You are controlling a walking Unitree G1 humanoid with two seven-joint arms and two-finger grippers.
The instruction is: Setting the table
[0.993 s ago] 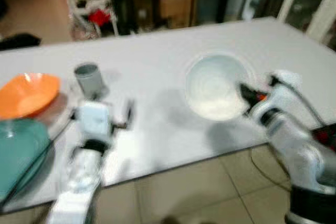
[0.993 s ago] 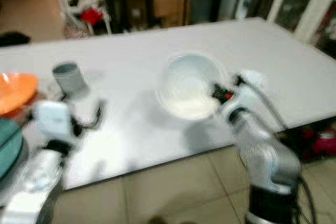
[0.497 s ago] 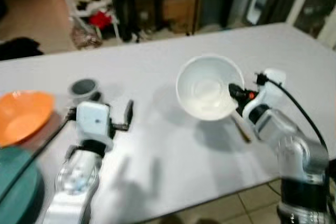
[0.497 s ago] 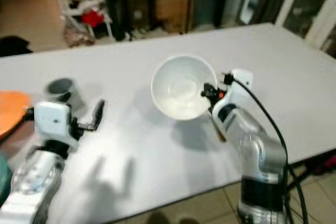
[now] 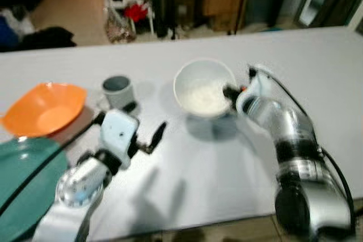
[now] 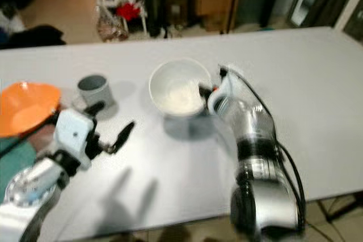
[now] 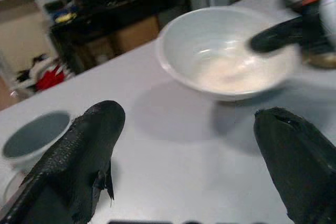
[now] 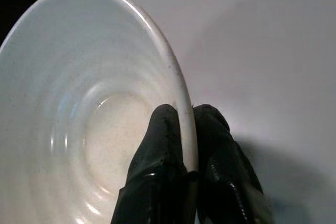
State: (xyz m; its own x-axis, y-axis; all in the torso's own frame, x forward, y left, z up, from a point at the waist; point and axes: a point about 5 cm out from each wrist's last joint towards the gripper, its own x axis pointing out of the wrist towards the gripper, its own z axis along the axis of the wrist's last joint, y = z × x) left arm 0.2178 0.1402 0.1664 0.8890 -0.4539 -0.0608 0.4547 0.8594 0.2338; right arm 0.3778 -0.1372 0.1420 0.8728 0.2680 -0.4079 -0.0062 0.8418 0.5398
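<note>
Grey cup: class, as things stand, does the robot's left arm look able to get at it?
Probably yes. The left gripper hovers open beside the grey cup, with bare table between them; the white bowl sits clear, held by the right gripper.

A white bowl (image 5: pixel 204 88), grey cup (image 5: pixel 117 90), orange bowl (image 5: pixel 44 109) and teal plate (image 5: pixel 22 179) on a white table (image 5: pixel 317 60).

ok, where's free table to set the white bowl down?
Free: the far side of the table beyond the white bowl, and the near edge between both arms. Crowded: the left end, with grey cup, orange bowl and green plate.
</note>
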